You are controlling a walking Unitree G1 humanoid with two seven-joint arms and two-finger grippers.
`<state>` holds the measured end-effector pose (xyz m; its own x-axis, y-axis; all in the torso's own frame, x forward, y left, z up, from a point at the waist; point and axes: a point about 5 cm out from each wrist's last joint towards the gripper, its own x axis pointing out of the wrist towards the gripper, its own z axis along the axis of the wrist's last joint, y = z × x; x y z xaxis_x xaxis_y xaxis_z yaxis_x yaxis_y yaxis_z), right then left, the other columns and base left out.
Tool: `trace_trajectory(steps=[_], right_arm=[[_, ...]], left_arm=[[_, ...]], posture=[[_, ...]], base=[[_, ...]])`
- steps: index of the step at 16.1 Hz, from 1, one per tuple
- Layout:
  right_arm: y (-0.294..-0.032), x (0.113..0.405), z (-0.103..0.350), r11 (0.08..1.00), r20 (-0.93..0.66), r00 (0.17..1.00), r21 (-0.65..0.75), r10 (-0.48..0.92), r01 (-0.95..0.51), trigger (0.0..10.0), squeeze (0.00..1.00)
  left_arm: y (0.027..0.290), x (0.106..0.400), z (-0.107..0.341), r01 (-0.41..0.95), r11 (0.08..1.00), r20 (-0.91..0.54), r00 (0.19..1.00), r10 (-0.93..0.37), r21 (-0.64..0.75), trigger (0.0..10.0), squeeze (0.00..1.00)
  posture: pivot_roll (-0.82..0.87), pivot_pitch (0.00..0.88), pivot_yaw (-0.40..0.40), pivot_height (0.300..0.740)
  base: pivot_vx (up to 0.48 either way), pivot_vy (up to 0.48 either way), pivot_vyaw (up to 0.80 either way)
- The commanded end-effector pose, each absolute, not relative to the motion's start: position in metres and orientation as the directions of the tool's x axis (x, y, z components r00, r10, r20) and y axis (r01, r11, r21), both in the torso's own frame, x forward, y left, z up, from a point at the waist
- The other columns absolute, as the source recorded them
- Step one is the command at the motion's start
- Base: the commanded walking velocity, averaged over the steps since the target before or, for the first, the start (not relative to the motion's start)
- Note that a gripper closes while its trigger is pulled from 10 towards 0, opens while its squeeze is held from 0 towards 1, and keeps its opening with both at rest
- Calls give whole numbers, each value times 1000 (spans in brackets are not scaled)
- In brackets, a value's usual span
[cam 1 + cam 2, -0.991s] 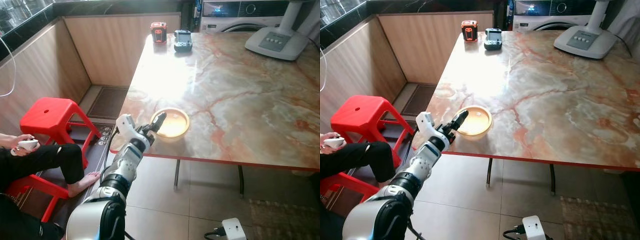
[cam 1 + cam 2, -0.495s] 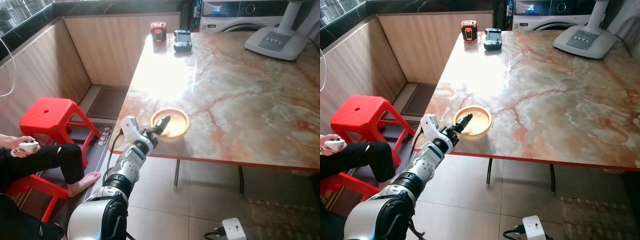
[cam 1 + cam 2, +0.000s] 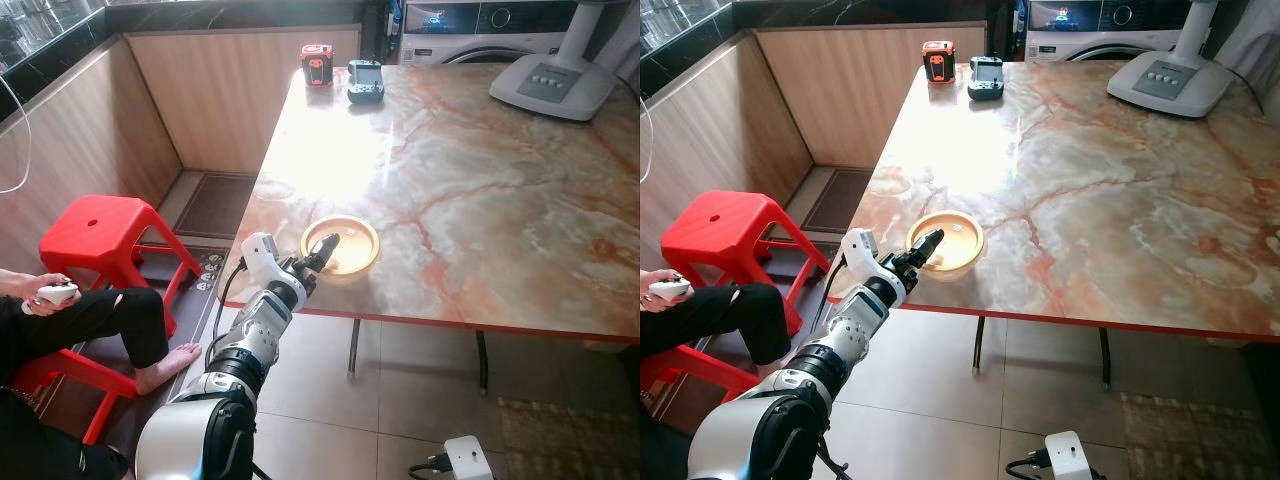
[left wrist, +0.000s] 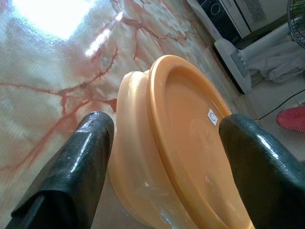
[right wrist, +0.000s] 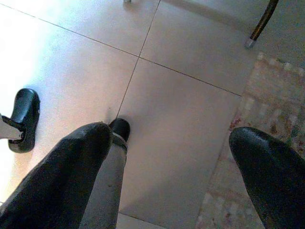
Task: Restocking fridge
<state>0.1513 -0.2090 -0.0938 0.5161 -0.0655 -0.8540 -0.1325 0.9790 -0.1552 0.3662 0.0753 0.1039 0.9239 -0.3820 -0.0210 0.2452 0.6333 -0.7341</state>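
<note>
A shallow round orange plastic container with a matching lid [image 3: 341, 245] sits on the glossy marble-patterned table with a red edge [image 3: 480, 190], close to the table's near edge and towards its left corner. The left gripper [image 3: 322, 249] reaches up from below that edge to the container's left rim. In the left wrist view its two black fingers [image 4: 81, 157] are spread wide, one on each side of the container [image 4: 171, 157], with a visible gap between each pad and the orange wall, so nothing is gripped.

The right gripper [image 5: 167, 162] hangs over the pale tiled floor [image 5: 181, 109], its fingers wide apart and empty, with the fringe of a patterned rug [image 5: 257, 138] nearby.

At the table's far left corner stand a small red and black device [image 3: 317, 65] and a dark handheld controller [image 3: 365, 80], side by side. At the far right corner rests the white base of a standing fan [image 3: 553, 85]. Left of the table, on the floor, is a red plastic stool [image 3: 100, 235], and a seated person's leg [image 3: 120, 320] stretches out beside it, with a hand [image 3: 45, 290] holding a small white object.
</note>
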Motion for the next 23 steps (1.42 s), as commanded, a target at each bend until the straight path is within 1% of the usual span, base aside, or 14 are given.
trace_trajectory(steps=[1,5,6,7,12,13,14,23], right_arm=[[-207,148,-96,979,-862,504,-150,-61,-138,10000,0],[-207,148,-96,978,-864,499,-152,-63,-141,10000,0],[-207,148,-96,978,-865,498,-154,-64,-141,10000,0],[-207,148,-96,978,-865,498,-155,-66,-139,10000,0],[-208,148,-96,978,-865,497,-157,-68,-138,10000,0],[-208,148,-96,978,-865,498,-157,-68,-139,10000,0],[-208,148,-95,978,-864,498,-157,-68,-140,10000,0],[-209,149,-95,976,-865,495,-166,-77,-138,10000,0]], left_arm=[[75,368,104,233,642,-36,926,-376,-731,0,0],[75,368,104,229,644,-37,927,-372,-730,0,0],[76,368,104,229,645,-38,928,-371,-729,1059,0],[77,368,104,225,646,-39,929,-369,-730,10000,0],[79,368,103,214,651,-46,933,-358,-728,10000,0],[79,369,104,211,651,-45,934,-353,-729,3333,0],[79,369,104,210,651,-44,935,-351,-729,0,0],[81,367,101,203,664,-53,937,-344,-719,0,0]], posture=[[-23,66,67,740],[-23,71,66,740],[-24,70,67,740],[-28,70,68,740],[-26,67,66,740],[-26,67,65,740],[-27,67,65,740],[-33,64,62,740]], base=[[0,0,0],[0,0,0],[0,0,0],[0,0,0],[0,0,0],[0,0,0],[0,0,0],[0,0,0]])
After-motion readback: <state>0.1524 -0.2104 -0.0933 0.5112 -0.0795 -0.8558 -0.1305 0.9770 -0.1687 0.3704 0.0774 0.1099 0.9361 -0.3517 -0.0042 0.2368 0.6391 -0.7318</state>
